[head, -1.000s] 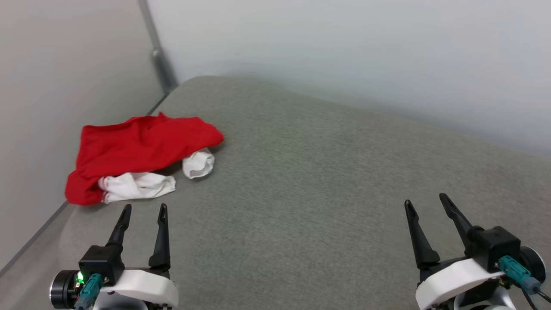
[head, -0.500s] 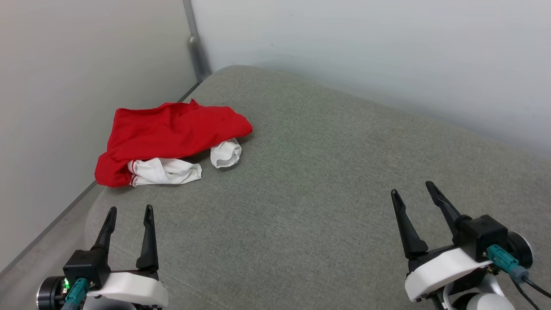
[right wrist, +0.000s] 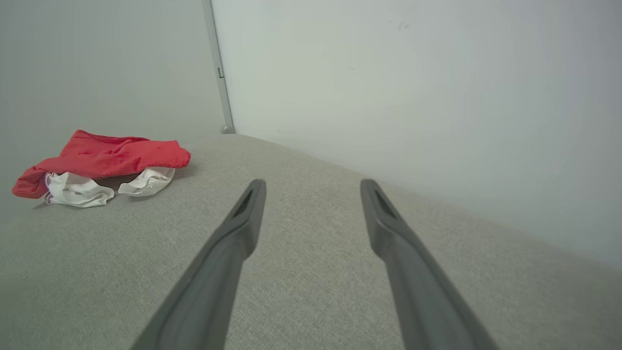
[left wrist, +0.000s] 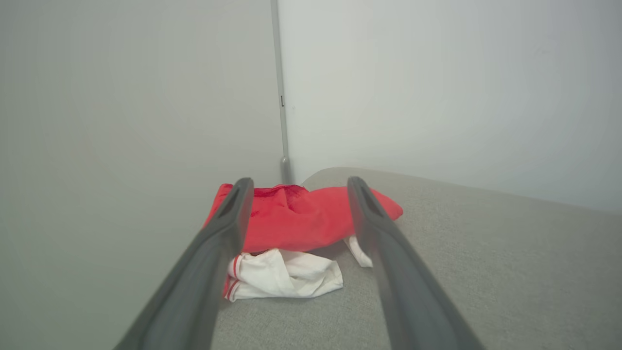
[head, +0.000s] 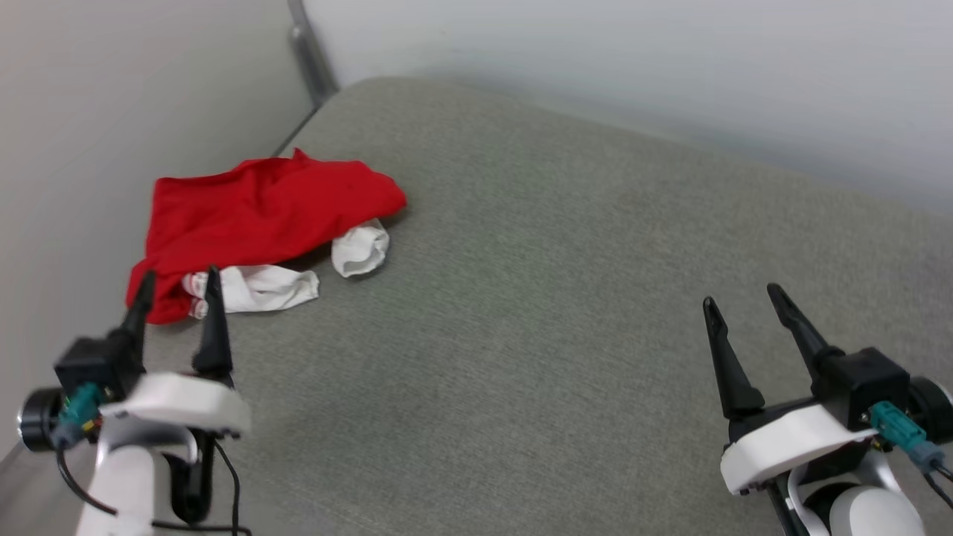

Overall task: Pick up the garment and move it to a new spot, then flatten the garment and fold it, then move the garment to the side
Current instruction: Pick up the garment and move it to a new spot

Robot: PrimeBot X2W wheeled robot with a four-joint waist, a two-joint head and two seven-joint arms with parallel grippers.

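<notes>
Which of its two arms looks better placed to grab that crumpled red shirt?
Probably the left. The left gripper, open, points straight at the garment, its tips near the front edge; the right gripper, also open, sits far off across the grey cushion.

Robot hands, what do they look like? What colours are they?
The left gripper and right gripper each have two long, thin black fingers that taper to points. The fingers grow from a black block with a rounded white shell behind it. Each has a teal plug, and thin black cables trail off.
</notes>
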